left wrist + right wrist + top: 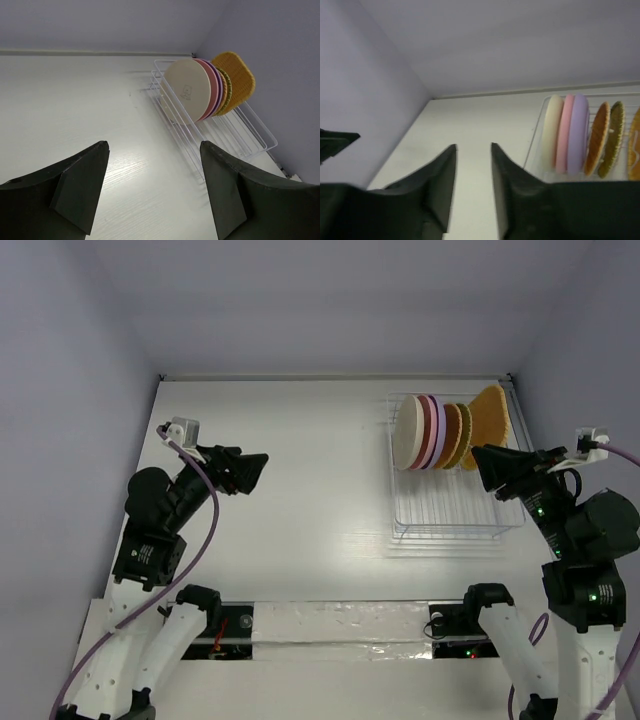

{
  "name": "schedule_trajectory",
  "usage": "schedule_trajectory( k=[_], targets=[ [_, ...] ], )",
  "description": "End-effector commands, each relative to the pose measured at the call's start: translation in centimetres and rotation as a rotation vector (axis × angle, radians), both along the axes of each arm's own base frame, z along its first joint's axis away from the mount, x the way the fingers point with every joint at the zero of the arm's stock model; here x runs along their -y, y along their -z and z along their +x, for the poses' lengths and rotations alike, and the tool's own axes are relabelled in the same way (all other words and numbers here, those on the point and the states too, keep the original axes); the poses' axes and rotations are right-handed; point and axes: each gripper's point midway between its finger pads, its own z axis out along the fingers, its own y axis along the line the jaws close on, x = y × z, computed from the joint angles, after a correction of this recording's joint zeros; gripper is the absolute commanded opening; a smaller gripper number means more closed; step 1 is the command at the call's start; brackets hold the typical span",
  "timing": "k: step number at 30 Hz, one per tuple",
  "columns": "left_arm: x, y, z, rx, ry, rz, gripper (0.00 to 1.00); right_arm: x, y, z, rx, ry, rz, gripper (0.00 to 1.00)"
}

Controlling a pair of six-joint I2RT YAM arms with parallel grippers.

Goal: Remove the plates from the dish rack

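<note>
**Unloading not yet begun: both arms short of the loaded rack**

The plates stand on edge, packed close together at the far end of the dish rack (450, 528). From the rack's left side to its right they run cream plate (407, 432), pink plate (427, 432), lavender plate (438, 436), orange-brown round plate, olive-green round plate, and the squarish woven plate (490, 418). The near half of the rack holds nothing. No plate lies outside the rack, so the task is judged to be at its first step, the approach to a first plate.

The right gripper (483, 468) appears at the rack's right edge, just on the near side of the plates. Its height above the wires cannot be told. Its fingers are parted by a narrow gap and grip nothing. The left gripper (258, 472) hangs well to the left of the rack, its fingers spread wide and also empty, with its wrist camera facing the cream plate.

The next move probably falls to the right arm, which is nearer. It must widen its gap, straddle one plate's upper rim, close, and lift straight up clear of the dividers. The tight packing leaves little room for a finger between neighbouring plates, so an end plate looks the easier first pick.
</note>
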Motion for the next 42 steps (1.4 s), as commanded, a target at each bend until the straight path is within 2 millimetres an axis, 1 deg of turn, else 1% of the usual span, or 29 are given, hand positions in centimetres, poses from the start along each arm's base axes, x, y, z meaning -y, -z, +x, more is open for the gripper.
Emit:
schedule_trajectory(
  k=[1,2,4,6,7,10,11,12,13,14,18,19,20,21,22,23,24,25,26,27,29,30,31,32,33,34,37,40,42],
  targets=[
    [-0.1,-1.1,0.2,0.032,-0.008,0.008,0.7,0.5,-1.7,-0.2,0.029,0.028,0.0,0.32],
    [-0.2,-0.9,0.2,0.033,-0.014,0.015,0.69,0.5,-1.8,0.0,0.023,0.026,-0.001,0.22],
    [-0.7,-0.3,0.1,0.023,-0.037,0.027,0.67,0.3,-1.8,0.3,0.02,0.015,-0.007,0.14],
    [-1.0,0.5,-0.1,0.012,-0.048,0.043,0.59,0.0,-1.5,1.0,0.002,-0.003,-0.015,0.09],
    [-1.5,1.4,0.1,-0.004,-0.075,0.056,0.5,-0.3,-1.4,1.5,-0.012,-0.018,-0.022,0.06],
    [-2.4,2.8,-0.1,-0.039,-0.123,0.08,0.37,-0.3,-1.5,2.6,-0.027,-0.017,-0.029,0.01],
    [-2.5,3.2,-0.1,-0.05,-0.13,0.08,0.25,-0.4,-1.6,2.9,-0.033,-0.022,-0.03,0.0],
    [-2.7,3.8,-0.1,-0.065,-0.139,0.078,0.19,-0.5,-2.3,3.1,-0.024,-0.028,-0.026,0.0],
    [-2.9,4.2,0.0,-0.078,-0.155,0.076,0.13,-0.7,-2.0,4.2,-0.046,-0.038,-0.026,0.0],
    [-2.9,4.5,0.1,-0.087,-0.161,0.075,0.0,-0.8,-1.8,4.8,-0.059,-0.041,-0.023,0.0],
    [-2.9,6.2,0.2,-0.109,-0.167,0.06,0.0,-2.7,0.6,8.8,-0.157,-0.056,-0.058,0.0],
    [-2.9,6.0,0.0,-0.097,-0.166,0.048,0.0,-1.8,0.8,9.7,-0.192,0.037,-0.084,0.0],
    [-2.9,6.0,-0.1,-0.094,-0.166,0.047,0.0,-3.2,2.4,11.1,-0.254,0.033,-0.132,0.0],
    [-3.0,5.8,-0.1,-0.087,-0.171,0.046,0.0,-3.1,2.9,11.8,-0.276,0.065,-0.172,0.0],
    [-3.1,5.6,-0.3,-0.076,-0.171,0.044,0.0,-1.8,3.3,12.8,-0.297,0.165,-0.195,0.0],
    [-3.1,5.6,-0.3,-0.074,-0.174,0.045,0.01,-1.5,3.1,13.3,-0.3,0.198,-0.208,0.01],
    [-3.2,5.6,-0.3,-0.071,-0.179,0.044,0.05,-1.4,4.2,14.5,-0.337,0.222,-0.237,0.14],
    [-3.2,5.7,-0.3,-0.072,-0.179,0.046,0.1,-0.7,4.9,15.1,-0.363,0.269,-0.261,0.21],
    [-3.2,5.7,-0.2,-0.071,-0.18,0.044,0.19,-0.4,5.1,15.6,-0.377,0.293,-0.274,0.33],
    [-3.2,5.7,-0.2,-0.068,-0.18,0.047,0.24,-0.7,6.5,16.6,-0.413,0.303,-0.31,0.4],
    [-3.3,5.6,-0.3,-0.063,-0.182,0.041,0.38,-0.6,7.7,17.7,-0.442,0.333,-0.35,0.5],
    [-3.3,5.5,-0.4,-0.059,-0.182,0.042,0.4,-1.3,8.8,18.8,-0.473,0.326,-0.386,0.51],
    [-3.3,5.5,-0.4,-0.059,-0.185,0.042,0.45,-1.4,8.9,19.2,-0.484,0.357,-0.412,0.52],
    [-3.3,5.5,-0.4,-0.059,-0.183,0.042,0.47,-1.3,10.3,19.6,-0.519,0.384,-0.453,0.52],
    [-3.4,5.5,-0.4,-0.055,-0.185,0.043,0.48,-1.2,10.2,20.1,-0.525,0.417,-0.47,0.52],
    [-3.4,5.4,-0.5,-0.051,-0.186,0.041,0.49,-0.8,11.5,21.0,-0.556,0.457,-0.508,0.52],
    [-3.5,5.3,-0.5,-0.047,-0.188,0.041,0.53,-1.2,12.7,22.4,-0.577,0.479,-0.544,0.5],
    [-3.1,5.4,-0.6,-0.049,-0.17,0.04,0.67,-0.9,13.2,23.1,-0.59,0.51,-0.571,0.46],
    [-3.0,5.5,-0.6,-0.051,-0.165,0.04,0.73,-1.3,14.4,23.9,-0.613,0.5,-0.599,0.43]
  ],
)
